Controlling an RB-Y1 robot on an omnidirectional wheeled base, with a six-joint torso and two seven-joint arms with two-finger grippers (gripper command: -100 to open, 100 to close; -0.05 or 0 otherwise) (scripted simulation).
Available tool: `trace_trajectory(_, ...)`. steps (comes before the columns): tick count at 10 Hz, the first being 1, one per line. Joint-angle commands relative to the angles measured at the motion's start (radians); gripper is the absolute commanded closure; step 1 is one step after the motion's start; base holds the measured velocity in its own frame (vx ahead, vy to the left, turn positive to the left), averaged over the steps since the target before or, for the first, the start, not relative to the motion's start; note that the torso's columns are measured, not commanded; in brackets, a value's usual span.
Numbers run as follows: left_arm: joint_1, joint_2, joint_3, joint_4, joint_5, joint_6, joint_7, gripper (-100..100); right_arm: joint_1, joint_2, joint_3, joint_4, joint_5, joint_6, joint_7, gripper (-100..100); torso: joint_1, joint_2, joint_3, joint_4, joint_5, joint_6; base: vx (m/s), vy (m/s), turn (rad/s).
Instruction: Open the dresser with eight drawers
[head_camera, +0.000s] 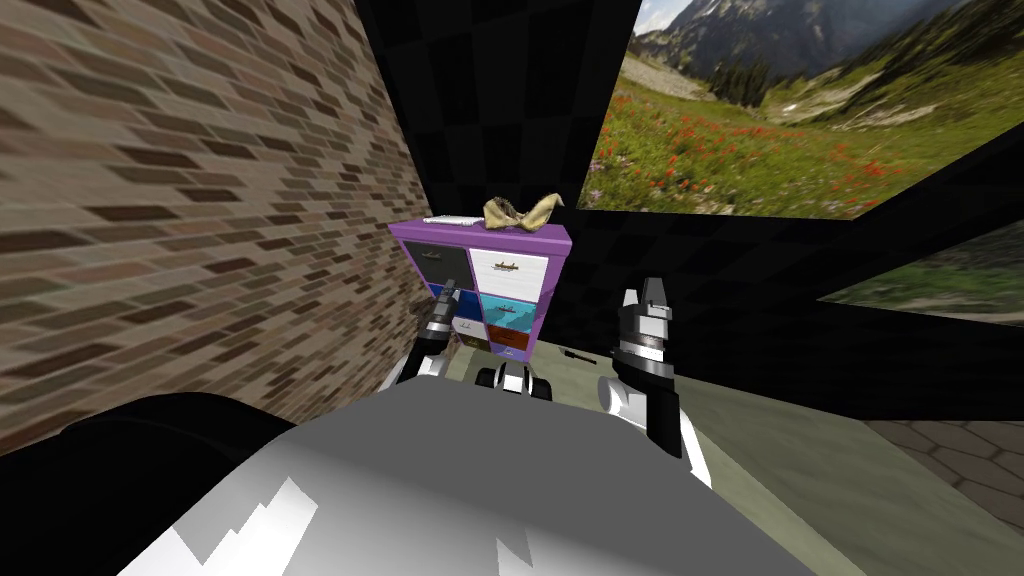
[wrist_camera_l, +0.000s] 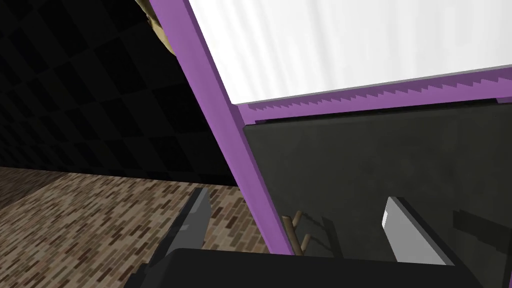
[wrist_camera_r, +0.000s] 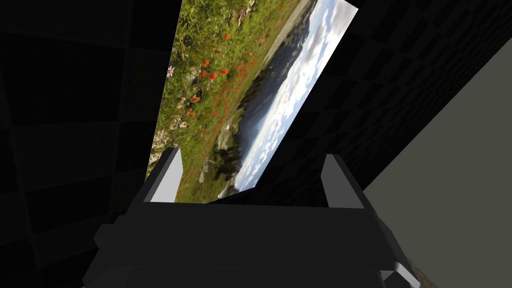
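Head view puts the dresser (head_camera: 500, 236) straight ahead of me, standing on the floor (head_camera: 800, 470) against the brick wall (head_camera: 200, 200). It has a purple frame holding two columns of drawer fronts in different colours.

My left arm reaches forward to it, the forearm slanting up from below. The left hand (head_camera: 449, 291) sits in front of the left column, just under the dark grey drawer (head_camera: 440, 262) at the top. In the left wrist view that hand is spread wide and grips nothing. One of its fingers (wrist_camera_l: 407, 232) lies over the dark grey front, and the other lies past the frame's top edge, with the brick wall behind it. The drawer's tan handle (wrist_camera_l: 298, 231) shows between them, just beside the purple top edge and close to the hand's dark body. I cannot tell whether anything touches it. Across a purple rail from the dark front is the white drawer (wrist_camera_l: 350, 45).

Every drawer front I can see sits closed in the frame, so what the drawers hold is hidden. On the dresser's top lie a tan curled thing (head_camera: 520, 210) and, beside it, a flat white thing (head_camera: 450, 218).

My right arm is raised to the right of the dresser, well apart from it, and the right hand (head_camera: 652, 292) points upward. Its fingers are spread apart and hold nothing. A small dark object (head_camera: 578, 355) lies on the floor between the dresser and that arm.
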Motion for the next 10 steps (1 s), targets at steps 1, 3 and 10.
trace_trajectory(1, -0.015, 0.006, 0.001, 0.055, -0.004, -0.012, -0.002, -100, 0.0, 0.0, 0.0, 0.0, 0.0, 0.0, 0.0, 0, 0.0, 0.0, 0.0, 0.0, 0.0, 0.0, 0.007, -0.066, -0.006)
trace_trajectory(3, -0.024, 0.005, 0.001, 0.091, -0.007, -0.019, -0.003, -100, 0.0, 0.0, 0.0, 0.0, 0.0, 0.0, 0.0, 0, 0.0, -0.001, 0.0, 0.0, 0.0, 0.0, 0.007, -0.065, -0.003)
trace_trajectory(10, -0.067, -0.008, 0.0, 0.254, -0.021, -0.048, -0.012, -100, 0.0, 0.0, 0.0, 0.0, 0.0, 0.0, 0.0, 0, 0.002, 0.0, 0.0, 0.0, 0.001, 0.0, 0.004, -0.078, -0.005)
